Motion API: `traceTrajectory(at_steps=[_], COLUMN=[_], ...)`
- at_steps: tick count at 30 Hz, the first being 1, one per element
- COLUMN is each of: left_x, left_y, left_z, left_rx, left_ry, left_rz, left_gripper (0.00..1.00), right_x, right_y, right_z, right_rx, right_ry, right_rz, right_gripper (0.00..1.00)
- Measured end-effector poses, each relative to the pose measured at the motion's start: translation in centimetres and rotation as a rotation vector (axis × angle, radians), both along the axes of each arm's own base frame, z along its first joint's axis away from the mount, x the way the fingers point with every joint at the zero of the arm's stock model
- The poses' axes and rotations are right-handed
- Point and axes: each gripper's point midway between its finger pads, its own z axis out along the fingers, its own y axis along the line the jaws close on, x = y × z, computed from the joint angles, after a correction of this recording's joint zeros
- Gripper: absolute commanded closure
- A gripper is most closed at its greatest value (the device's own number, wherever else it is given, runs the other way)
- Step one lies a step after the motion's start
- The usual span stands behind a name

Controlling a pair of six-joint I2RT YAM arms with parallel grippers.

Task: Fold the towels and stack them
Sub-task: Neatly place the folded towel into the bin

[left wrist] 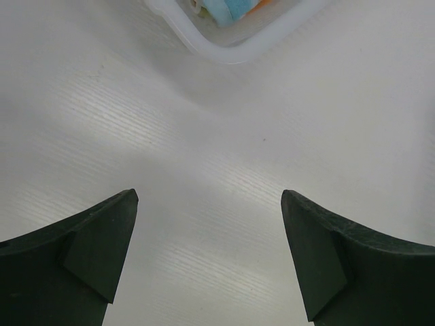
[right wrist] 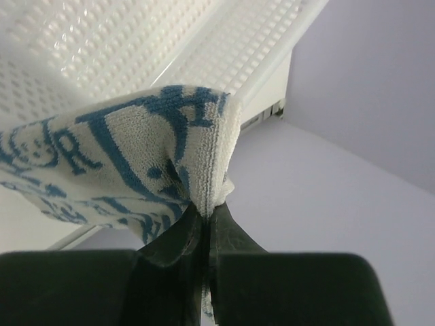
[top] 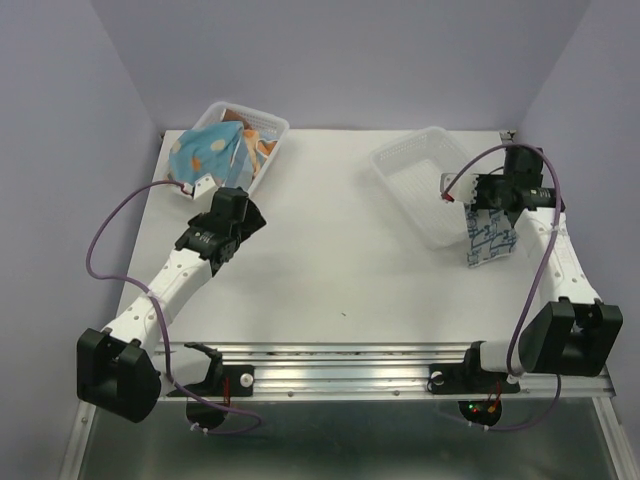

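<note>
White towel [right wrist: 122,156], blue print, lettering not legible whole: hangs clamped in right fingers [right wrist: 234,234], just beside the clear mesh basket [top: 420,185]. Well left of that basket: second basket [top: 262,120] holding light blue dotted towel [top: 205,152]; left fingers [left wrist: 102,238] apart over desk [top: 340,260].

The left wrist view's top edge cuts off the basket [left wrist: 228,53], leaving a rim corner and a sliver of the light blue towel [left wrist: 234,8]. From above, it hides most of the other towels [top: 258,140]. The white towel with blue print [right wrist: 122,156] runs off the right wrist view's left edge.
</note>
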Motion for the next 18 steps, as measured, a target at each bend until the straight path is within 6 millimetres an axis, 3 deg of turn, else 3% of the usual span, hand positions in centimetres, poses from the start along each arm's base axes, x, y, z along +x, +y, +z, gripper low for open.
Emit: traceTrajectory(at_steps=[12, 18], left_x=[0.2, 0.5], left_y=[0.3, 0.2], left_z=[-0.7, -1.0], left_rx=[0.018, 0.023], left_ry=[0.024, 0.028], left_rz=[-0.004, -0.011], left_gripper=[0.01, 0.01], right_x=[4.1, 6.2], right_y=[4.5, 6.2], right_z=[0.6, -0.8], right_rx=[0.13, 0.209], right_ry=[-0.099, -0.111], right_rz=[0.24, 0.307], right_gripper=[0.99, 0.99])
